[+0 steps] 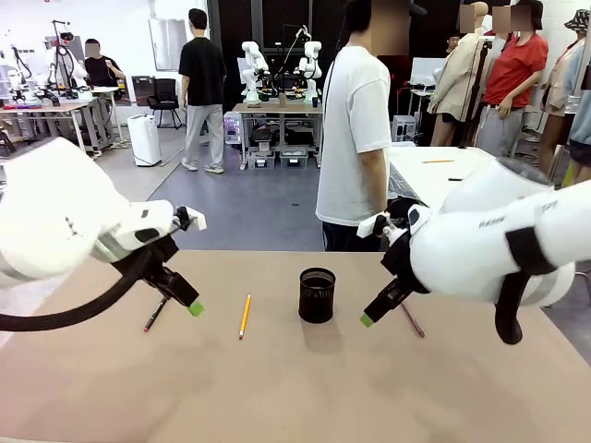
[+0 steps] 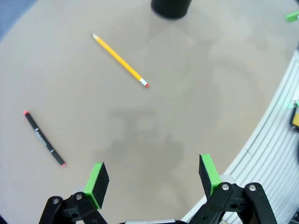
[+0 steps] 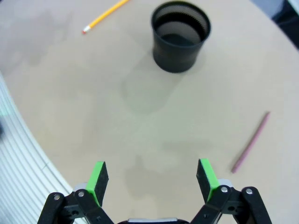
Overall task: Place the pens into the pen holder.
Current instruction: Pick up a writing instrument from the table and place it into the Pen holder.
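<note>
The holder [image 1: 317,295] stands upright near the middle of the surface [image 1: 295,397], mouth up and, as far as the right wrist view shows, empty. All three pens lie flat outside it. The pencil [image 1: 245,316] is just to its left, the black pen [image 1: 154,314] is farther left under the left arm, and the maroon pen [image 1: 413,320] is to its right near the right arm. None touches the holder or another pen.

The left fingers [image 2: 98,179] hang apart over bare surface and hold nothing, with the black pen off to one side. The right fingers [image 3: 98,176] are also apart and empty, with the maroon pen off to one side and the holder ahead.

The likeliest trouble is in the pick. The pens are thin and lie flat, so a descent that stops short closes on air, and one that goes too low jams the pads into the surface. If one pad touches first, a round pen probably rolls away. A grip near one end would let the pen swing, and its tip could then miss the mouth.

The holder looks light and is shorter than the pens, so a tip catching the rim could push or topple it. If both arms go to the holder together, they risk colliding above it.
</note>
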You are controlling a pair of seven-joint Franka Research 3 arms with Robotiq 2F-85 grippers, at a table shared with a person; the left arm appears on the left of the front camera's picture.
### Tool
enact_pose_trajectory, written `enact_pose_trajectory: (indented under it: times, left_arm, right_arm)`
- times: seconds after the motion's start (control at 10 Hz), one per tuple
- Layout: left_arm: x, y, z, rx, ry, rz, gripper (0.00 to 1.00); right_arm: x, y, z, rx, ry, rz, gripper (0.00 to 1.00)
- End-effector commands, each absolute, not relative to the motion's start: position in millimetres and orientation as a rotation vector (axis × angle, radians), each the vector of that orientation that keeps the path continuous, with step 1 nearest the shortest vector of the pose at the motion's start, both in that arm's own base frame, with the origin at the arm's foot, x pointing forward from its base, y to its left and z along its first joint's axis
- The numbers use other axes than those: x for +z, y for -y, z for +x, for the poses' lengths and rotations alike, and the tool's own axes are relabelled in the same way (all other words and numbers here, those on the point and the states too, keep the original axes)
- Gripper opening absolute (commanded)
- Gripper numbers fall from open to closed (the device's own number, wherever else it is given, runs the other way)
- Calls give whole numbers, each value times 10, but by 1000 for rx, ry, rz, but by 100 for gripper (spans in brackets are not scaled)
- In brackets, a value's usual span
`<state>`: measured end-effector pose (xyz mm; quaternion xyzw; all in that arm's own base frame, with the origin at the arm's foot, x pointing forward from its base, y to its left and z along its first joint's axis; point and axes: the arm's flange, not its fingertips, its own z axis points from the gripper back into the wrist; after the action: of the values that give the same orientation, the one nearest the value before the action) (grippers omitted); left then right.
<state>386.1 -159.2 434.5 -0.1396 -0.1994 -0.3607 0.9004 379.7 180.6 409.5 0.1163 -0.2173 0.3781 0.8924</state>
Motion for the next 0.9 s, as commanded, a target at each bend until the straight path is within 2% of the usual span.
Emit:
enact_pose_trajectory:
  times: [0.0,0.5,0.8]
  left_arm:
    - [4505,1380,3853,-854,475,-298,100]
    - [5089,725,3894,-882,631,-299,100]
    - [5417,320,4003,-835,592,-350,100]
  right_arm:
    - [4381,-1626,3876,879,464,337,100]
    - [5126,-1258,4206,977,451,411,100]
    - [5231,-961,4511,1032,427,433,100]
